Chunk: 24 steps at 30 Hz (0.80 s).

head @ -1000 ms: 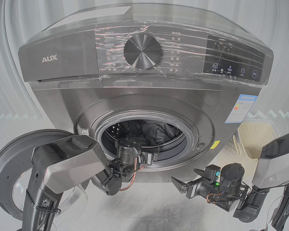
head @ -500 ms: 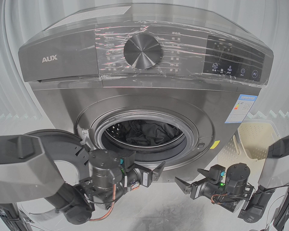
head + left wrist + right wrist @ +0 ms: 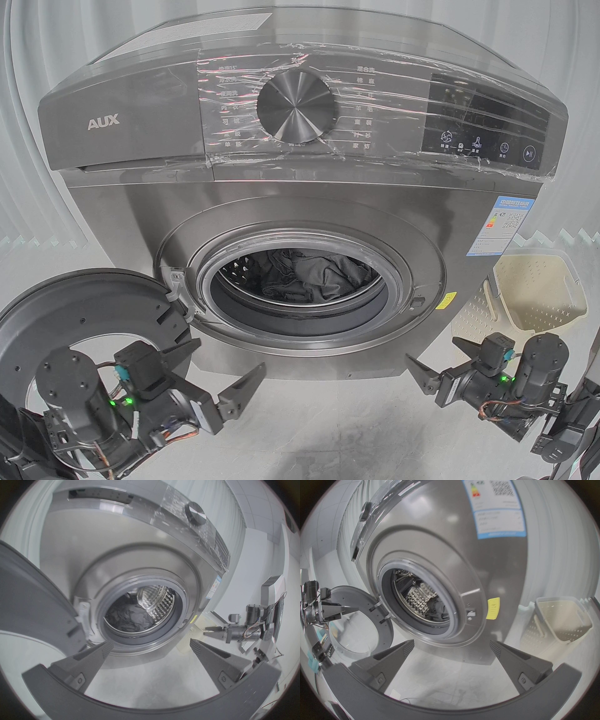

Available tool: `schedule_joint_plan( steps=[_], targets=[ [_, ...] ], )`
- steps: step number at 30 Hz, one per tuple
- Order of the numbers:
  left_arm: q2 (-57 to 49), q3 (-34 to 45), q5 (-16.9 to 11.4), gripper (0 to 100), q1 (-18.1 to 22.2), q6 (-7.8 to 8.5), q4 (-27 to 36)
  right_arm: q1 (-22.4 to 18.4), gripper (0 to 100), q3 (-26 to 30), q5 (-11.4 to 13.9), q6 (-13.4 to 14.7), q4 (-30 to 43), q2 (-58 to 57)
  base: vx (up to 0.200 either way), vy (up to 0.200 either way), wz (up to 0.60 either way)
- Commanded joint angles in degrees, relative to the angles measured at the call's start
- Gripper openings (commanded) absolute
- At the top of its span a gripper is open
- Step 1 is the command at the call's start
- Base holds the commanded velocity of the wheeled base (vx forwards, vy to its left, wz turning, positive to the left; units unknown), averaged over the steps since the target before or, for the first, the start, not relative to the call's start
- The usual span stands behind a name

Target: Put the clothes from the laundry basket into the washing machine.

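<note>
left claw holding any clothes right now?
No, the left claw is open and empty; the dark clothes lie in the washing machine.

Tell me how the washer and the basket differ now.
The washer is grey metal; the basket is cream plastic with holes. The washer holds dark clothes; the basket looks empty. The washer is far larger than the basket. Both are open, the washer's door swung aside.
</note>
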Motion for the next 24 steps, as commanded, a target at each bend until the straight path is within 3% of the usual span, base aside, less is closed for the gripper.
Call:
schedule_joint_plan(
  steps=[1,2,7,13,16,20,24],
  targets=[
    [-7.6,5.1,2.3,100,0.5,3.0,-0.3,-0.7,100,3.0,-2.8,-0.8,0.5,-7.4,0.0,0.0,0.0],
    [-8.9,6.5,2.6,100,1.0,4.41,-0.3,-0.7,100,3.0,-4.6,-0.8,1.8,-9.6,0.0,0.0,0.0],
    [-11.2,7.8,2.9,100,1.2,4.93,0.1,-1.9,100,3.0,-8.8,0.6,10.9,-13.7,-0.2,0.0,0.0],
    [-14.1,8.1,5.8,100,2.4,6.87,0.9,-1.5,100,3.0,-9.0,1.9,18.8,-20.7,-0.2,0.0,0.0],
    [-19.7,8.0,6.2,100,3.2,8.1,6.4,-1.7,100,3.0,-8.4,2.1,25.4,-27.0,-0.2,0.0,0.0],
    [-24.3,8.0,5.9,100,4.5,8.45,11.9,-1.5,100,3.0,-8.3,4.0,38.8,-35.4,-0.2,0.0,0.0],
    [-29.8,8.0,6.0,100,5.1,8.27,15.2,-2.2,100,3.0,-8.7,5.1,45.6,-42.0,-0.2,0.0,0.0]
  ],
)
